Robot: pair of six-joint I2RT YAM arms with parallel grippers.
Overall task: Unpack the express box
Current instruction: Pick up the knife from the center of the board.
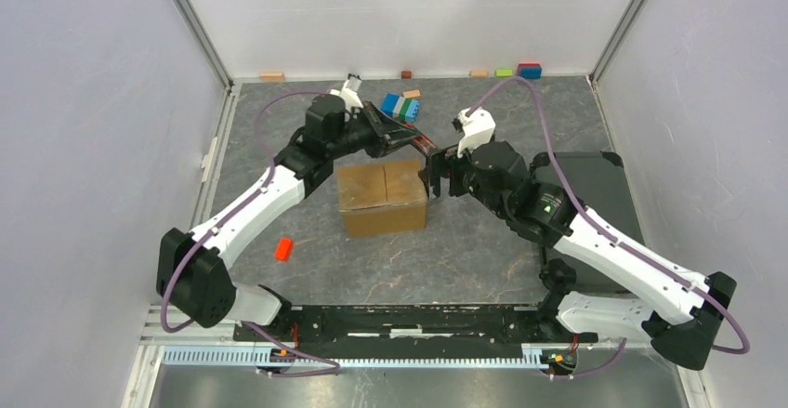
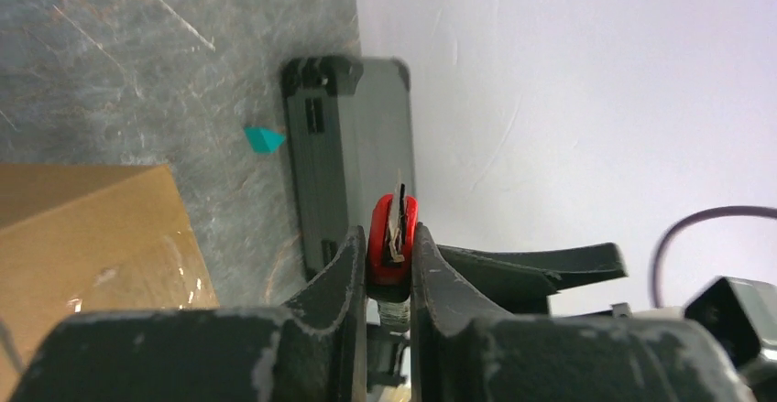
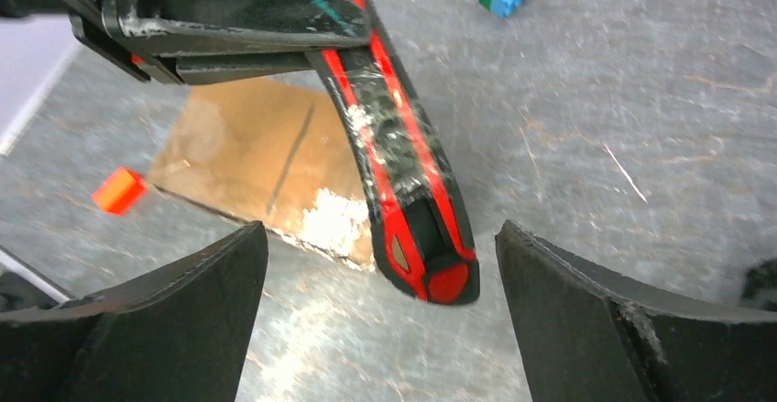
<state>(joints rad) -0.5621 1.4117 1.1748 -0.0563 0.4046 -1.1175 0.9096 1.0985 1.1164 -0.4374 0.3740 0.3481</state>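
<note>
The express box (image 1: 381, 196), a brown carton with its top flaps closed, stands mid-table; it also shows in the left wrist view (image 2: 82, 237) and the right wrist view (image 3: 247, 155). My left gripper (image 1: 409, 137) is shut on a red-and-black utility knife (image 2: 392, 228) and holds it above the box's far right corner. The knife's handle end (image 3: 403, 173) hangs between the open jaws of my right gripper (image 3: 380, 237), touching neither finger. The right gripper (image 1: 432, 174) sits at the box's right edge.
A blue-green block cluster (image 1: 401, 107) lies behind the box. An orange block (image 1: 283, 248) lies front left. A flat black tray (image 1: 595, 185) lies at the right under the right arm. A teal block (image 2: 264, 138) sits beside the tray. Small blocks (image 1: 530, 70) line the back wall.
</note>
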